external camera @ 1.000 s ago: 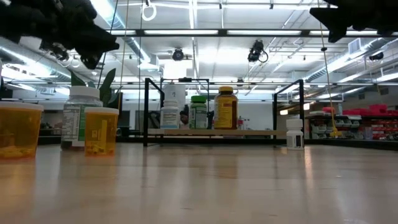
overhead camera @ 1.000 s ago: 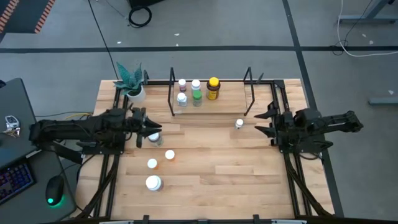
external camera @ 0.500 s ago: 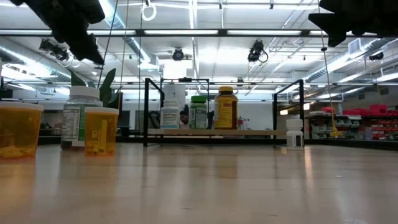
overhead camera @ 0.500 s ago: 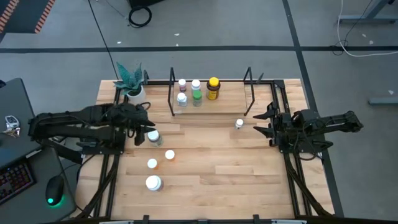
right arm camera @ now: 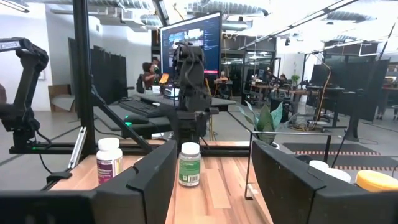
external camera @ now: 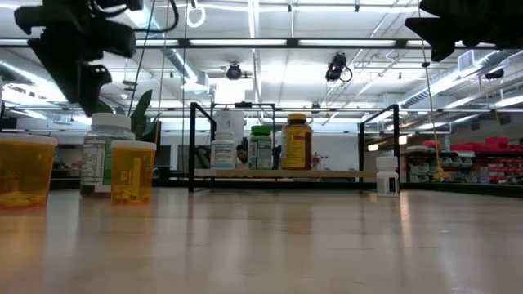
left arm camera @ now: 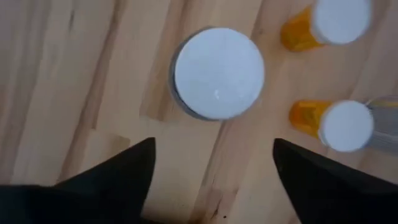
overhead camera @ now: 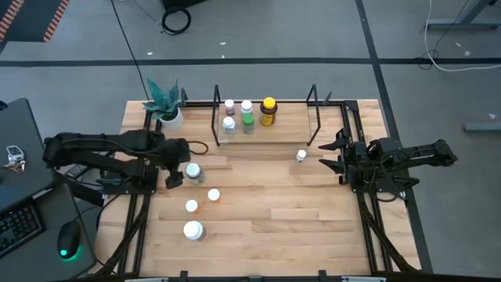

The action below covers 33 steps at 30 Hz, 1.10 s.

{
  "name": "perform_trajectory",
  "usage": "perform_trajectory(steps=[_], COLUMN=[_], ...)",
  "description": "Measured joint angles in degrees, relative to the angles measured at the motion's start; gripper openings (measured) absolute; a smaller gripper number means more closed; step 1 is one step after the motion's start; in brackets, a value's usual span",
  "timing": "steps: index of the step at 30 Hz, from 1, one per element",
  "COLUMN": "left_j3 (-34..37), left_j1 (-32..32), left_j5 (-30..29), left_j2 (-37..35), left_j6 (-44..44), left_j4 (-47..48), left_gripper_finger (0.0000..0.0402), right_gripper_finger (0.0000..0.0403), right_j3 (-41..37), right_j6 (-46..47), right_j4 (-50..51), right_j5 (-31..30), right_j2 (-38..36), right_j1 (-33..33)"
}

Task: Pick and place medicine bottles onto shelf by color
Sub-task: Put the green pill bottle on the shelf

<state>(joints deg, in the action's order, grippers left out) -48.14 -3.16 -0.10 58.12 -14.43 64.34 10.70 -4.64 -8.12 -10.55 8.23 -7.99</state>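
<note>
My left gripper [overhead camera: 174,175] is open and empty and points down at the table just left of a white-capped bottle [overhead camera: 192,171]. Its wrist view shows that bottle's cap [left arm camera: 219,73] ahead of the open fingers. Two orange bottles [overhead camera: 213,195] [overhead camera: 191,206] and a larger white-capped bottle [overhead camera: 192,230] stand nearer the front. The shelf [overhead camera: 290,125] holds several bottles, among them a green one [overhead camera: 247,119] and a yellow-capped one [overhead camera: 268,110]. My right gripper [overhead camera: 332,154] is open and level, to the right of a small white bottle [overhead camera: 301,156].
A white pot with a teal plant [overhead camera: 166,106] stands at the far left corner, behind my left arm. The shelf's black wire uprights [overhead camera: 314,117] rise at both ends. Bare wood lies in the middle and front right of the table [overhead camera: 297,227].
My left gripper has drawn back toward the table's left edge, come down a little, and tipped from level to pointing down beside the white-capped bottle. The bottles have not moved.
</note>
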Motion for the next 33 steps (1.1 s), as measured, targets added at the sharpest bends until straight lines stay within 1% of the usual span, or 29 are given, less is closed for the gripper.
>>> perform_trajectory(steps=[4, 7, 12, 17, 20, 24, 33], left_j3=[0.0, 0.0, 0.0, 0.0, 0.0, 0.01, -0.04], left_j1=[0.22, 0.18, 0.28, 0.31, 0.31, 0.31, 0.31], left_j5=[0.0, 0.28, 2.19, 1.27, 1.2, 1.24, 1.18], left_j2=[4.91, 8.23, 12.66, 17.31, 19.44, 21.84, 23.26], left_j6=[-0.9, -0.89, -0.39, -0.03, -0.19, -0.31, -0.6], left_j4=[-1.55, -4.79, -11.02, -10.49, -10.78, -10.74, -10.73], left_gripper_finger=[0.0368, 0.0383, 0.0389, 0.0388, 0.0379, 0.0355, 0.0277], right_gripper_finger=[0.0217, 0.0217, 0.0218, 0.0218, 0.0218, 0.0218, 0.0218], right_j3=[0.0, 0.0, 0.0, 0.0, 0.0, 0.0, 0.0], right_j6=[0.01, 0.0, -0.01, -0.01, -0.01, -0.01, -0.01], right_j4=[0.0, 0.0, 0.0, -0.07, 0.03, 0.02, 0.02], right_j5=[0.0, 0.0, 0.0, 0.0, 0.01, 0.04, 0.09], right_j2=[0.0, 0.0, 0.0, 0.0, 0.0, 0.0, 0.0], right_j1=[0.0, 0.0, 0.0, 0.0, 0.0, 0.0, 0.0])
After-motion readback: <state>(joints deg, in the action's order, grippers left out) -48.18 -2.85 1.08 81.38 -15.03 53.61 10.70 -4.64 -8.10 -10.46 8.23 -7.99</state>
